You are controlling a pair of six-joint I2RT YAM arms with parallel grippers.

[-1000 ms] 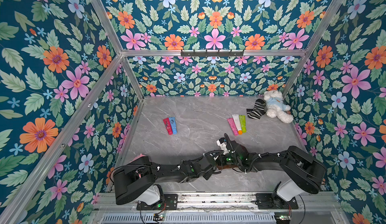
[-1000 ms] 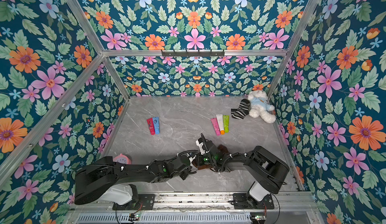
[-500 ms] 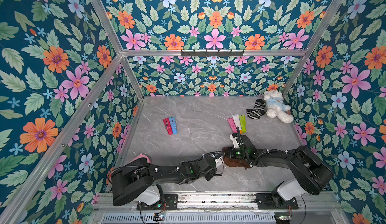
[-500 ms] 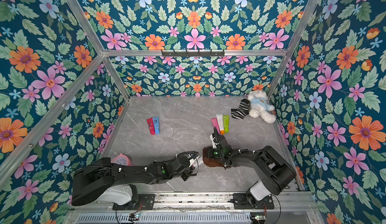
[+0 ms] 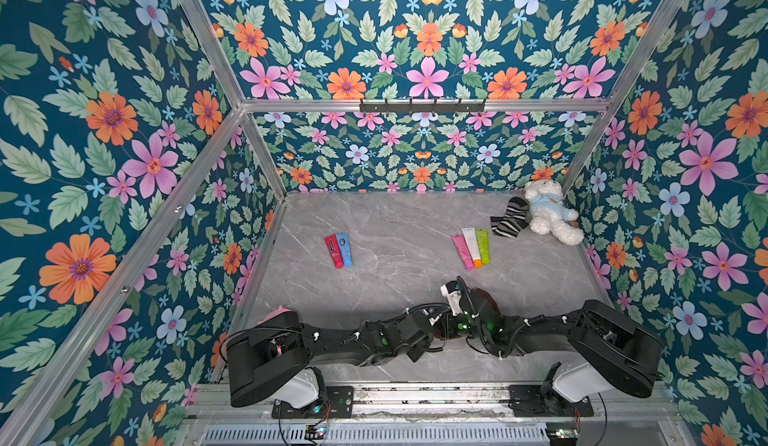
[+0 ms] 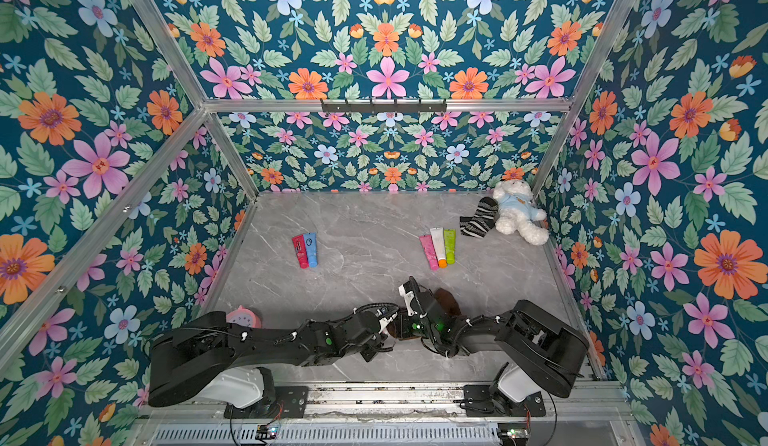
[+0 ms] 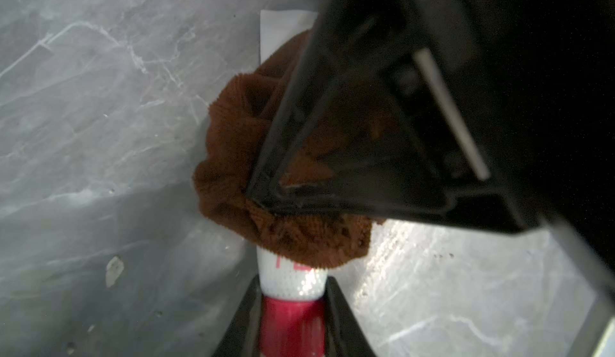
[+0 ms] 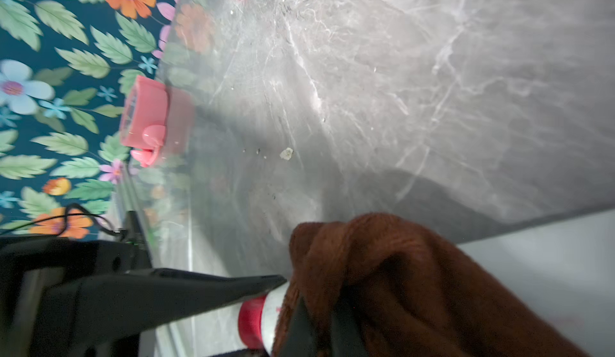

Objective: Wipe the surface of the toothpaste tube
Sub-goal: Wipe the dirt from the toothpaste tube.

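Note:
My left gripper [image 7: 291, 292] is shut on the red cap [image 7: 293, 325] of a white toothpaste tube [image 7: 289, 277] with red lettering. A brown fluffy cloth [image 7: 239, 145] is bunched over the middle of the tube. My right gripper [image 8: 321, 328] is shut on the cloth [image 8: 382, 272] and presses it onto the tube [image 8: 274, 308] close to the cap. In both top views the two grippers meet low over the front of the table, left gripper [image 5: 430, 324] against right gripper [image 5: 454, 324]. Part of the cloth [image 5: 486, 298] shows behind the right wrist; the tube is hidden there.
A pink alarm clock [image 6: 245, 317] stands by the left wall near my left arm. Farther back lie a red and a blue tube [image 5: 338, 249] and a pink, white and green trio [image 5: 471, 246]. A striped sock [image 5: 509, 219] and white teddy [image 5: 548, 215] fill the back right corner.
My right gripper slid the cloth to the right along the tube, away from my left gripper, then came back toward the cap. The left arm has barely moved.

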